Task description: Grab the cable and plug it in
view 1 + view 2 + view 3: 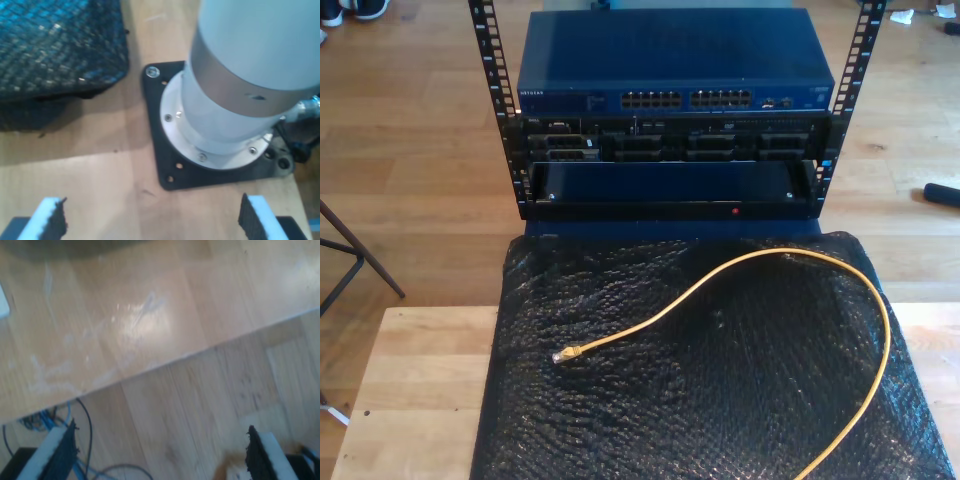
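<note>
**A:** Is the job started?

**B:** Not yet. First wrist view: my first gripper (152, 220) is wide open with nothing in it, over bare table (90, 175) near an arm base (220, 135).

**A:** And the other?

**B:** Second wrist view: my second gripper (160, 455) is open and holds nothing too, past the table edge (165, 360).

**A:** Where's the cable?

**B:** Exterior view: the cable (760, 262) lies loose on the black mat (720, 400), its plug (563, 355) toward the exterior view's left. The switch (675, 90) waits behind. Lots of room.

You get soft, warm daylight throughout. Both wrist views look blurred, with pale glare on the wooden tabletop (135, 320). The exterior view is sharper; the black bubble wrap (720, 360) glints faintly.
</note>
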